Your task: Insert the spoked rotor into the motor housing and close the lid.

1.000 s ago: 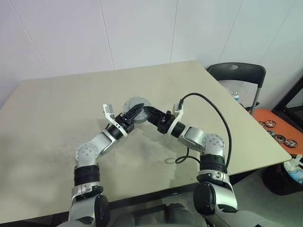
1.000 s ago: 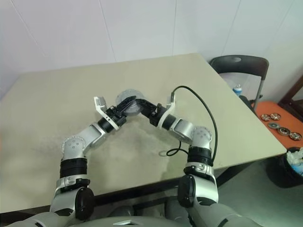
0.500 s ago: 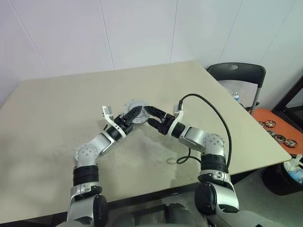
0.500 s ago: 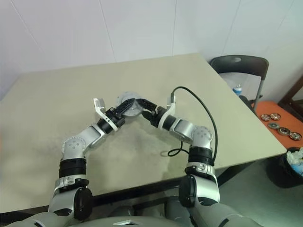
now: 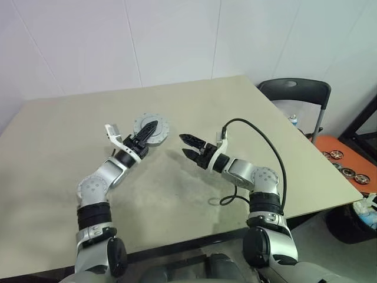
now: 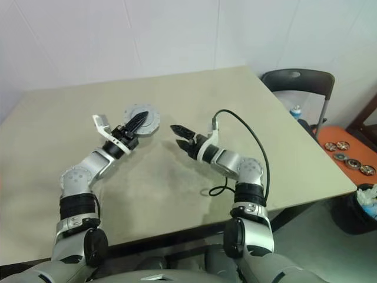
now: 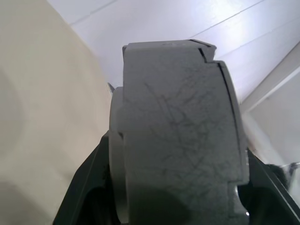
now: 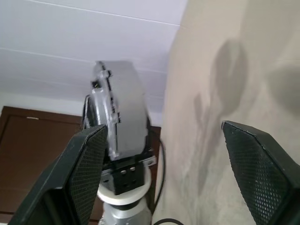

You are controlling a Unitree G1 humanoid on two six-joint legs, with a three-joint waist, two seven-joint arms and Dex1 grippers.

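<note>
We see the left gripper [image 5: 148,128] clamped on a grey disc [image 5: 151,130], held face-up above the tabletop [image 5: 235,106]. Our right gripper [image 5: 188,147] hangs open and empty just right of it, clearly apart.

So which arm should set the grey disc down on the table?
Left. The left gripper is shut on the grey disc, holding it above the table; the right gripper stands open and empty, apart from it.

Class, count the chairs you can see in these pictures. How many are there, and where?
1. A dark folding chair stands beyond the table's far right corner, near the wall. Others may be hidden outside the views.
</note>
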